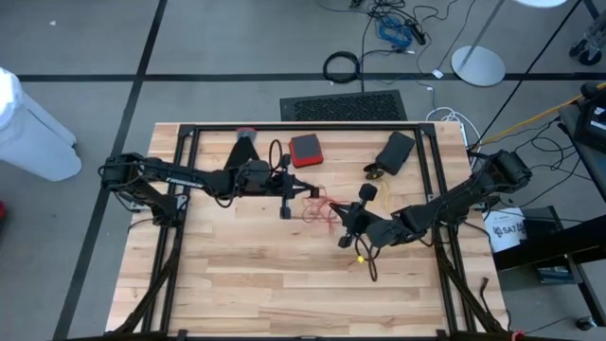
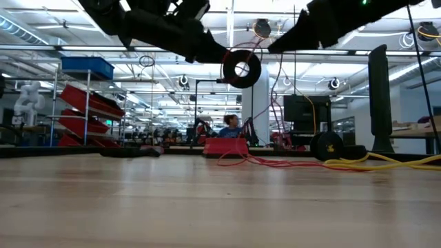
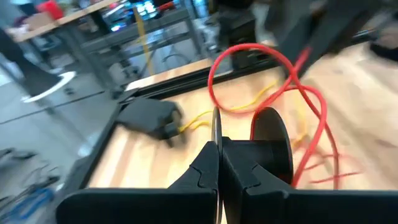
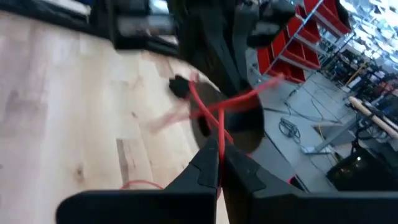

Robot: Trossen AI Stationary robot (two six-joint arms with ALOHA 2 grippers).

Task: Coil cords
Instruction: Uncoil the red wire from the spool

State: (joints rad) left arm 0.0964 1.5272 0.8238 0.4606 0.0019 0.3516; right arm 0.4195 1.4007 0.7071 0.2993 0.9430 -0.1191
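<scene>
Above tabletop centre: both end effectors close together.
Right end effector pinches red cord; left end effector grips black spool, cord looping between.

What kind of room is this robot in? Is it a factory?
Probably a big workshop or robot lab, not a home. Past the wooden table the low view shows rows of ceiling lights, shelves with red bins, and a person sitting far off at a workbench.
</scene>
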